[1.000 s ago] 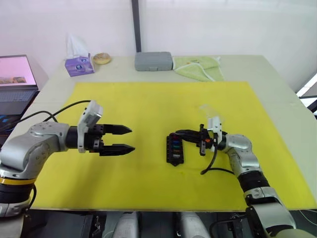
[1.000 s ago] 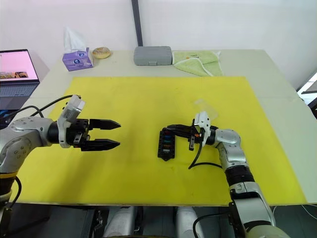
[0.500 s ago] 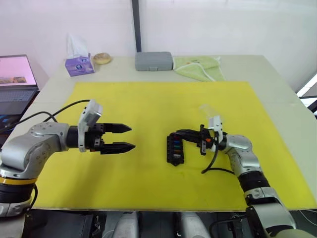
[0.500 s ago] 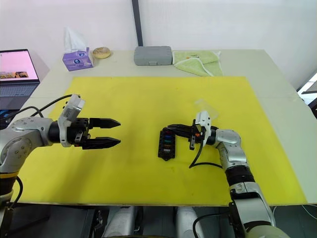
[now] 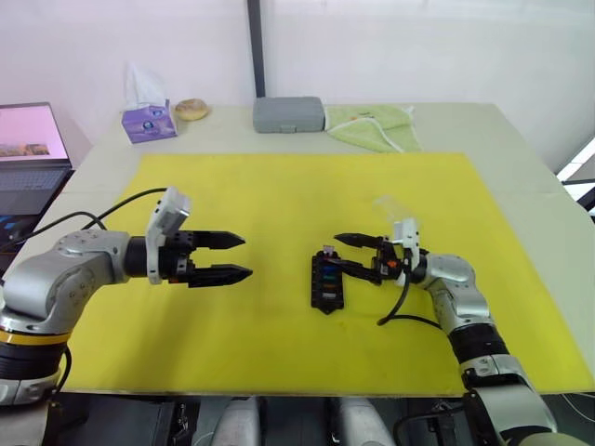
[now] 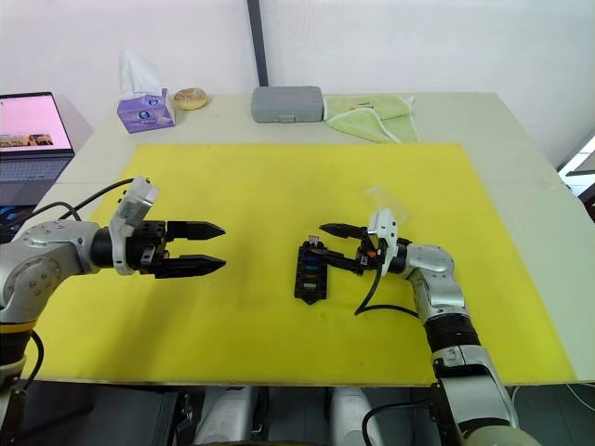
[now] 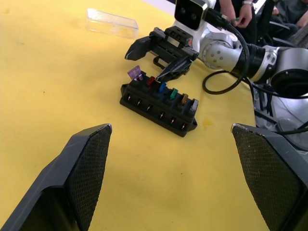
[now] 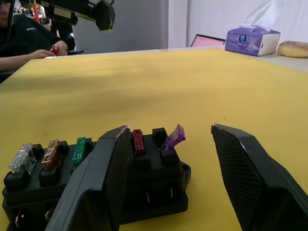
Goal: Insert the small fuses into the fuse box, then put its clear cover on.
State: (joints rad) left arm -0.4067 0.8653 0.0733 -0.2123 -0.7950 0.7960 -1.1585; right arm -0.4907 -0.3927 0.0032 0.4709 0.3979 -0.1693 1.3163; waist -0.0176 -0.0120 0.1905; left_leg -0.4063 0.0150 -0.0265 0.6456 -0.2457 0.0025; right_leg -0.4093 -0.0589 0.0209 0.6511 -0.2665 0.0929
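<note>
The black fuse box [image 5: 327, 282] lies on the yellow mat [image 5: 279, 195], right of centre. Several small fuses stand in its slots: clear, amber, green [image 8: 79, 150] and red [image 8: 138, 141]. A purple fuse [image 8: 175, 137] leans tilted in the end slot. My right gripper [image 5: 346, 254] is open at that far end of the box, one finger above the purple fuse and one beside it, holding nothing. My left gripper [image 5: 246, 256] hovers open and empty over the mat, left of the box. The clear cover [image 5: 389, 206] lies on the mat behind my right wrist.
Along the table's far edge are a grey case [image 5: 288, 114], a green cloth [image 5: 372, 125], a purple tissue box [image 5: 147, 121] and a round bun [image 5: 192, 109]. A laptop [image 5: 33, 149] stands off the left side. A seated person's hands [image 7: 243, 14] show beyond the table.
My right gripper has gone from shut at the box's far end to open, and the purple fuse now stands tilted in the end slot. The left arm has stayed still.
</note>
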